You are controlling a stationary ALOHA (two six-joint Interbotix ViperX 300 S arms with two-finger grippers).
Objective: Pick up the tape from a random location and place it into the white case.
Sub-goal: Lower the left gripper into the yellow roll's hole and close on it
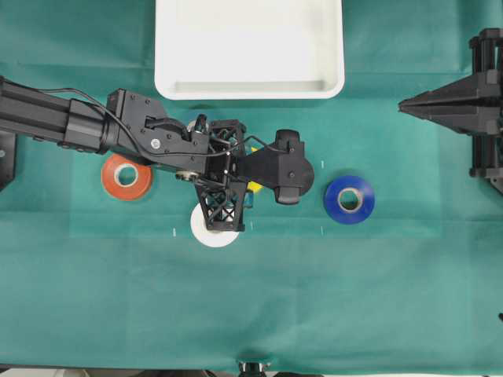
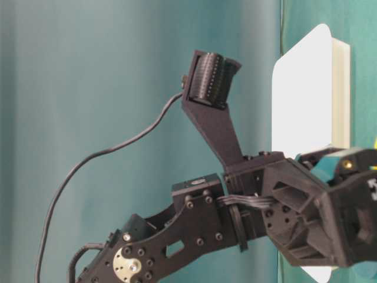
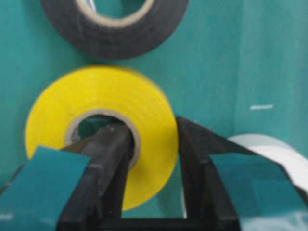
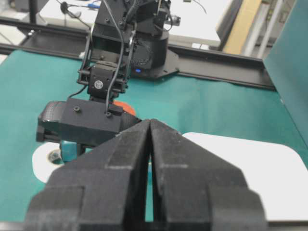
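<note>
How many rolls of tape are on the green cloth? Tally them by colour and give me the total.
Bright yellow roll of tape: 1
White roll of tape: 1
Black roll of tape: 1
Orange roll of tape: 1
Blue roll of tape: 1
Total: 5

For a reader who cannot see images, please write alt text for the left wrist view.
The left gripper has its jaws closed on a yellow tape roll, one finger inside the core and one outside, on green cloth. A black roll lies beyond it, a white roll at the right.
</note>
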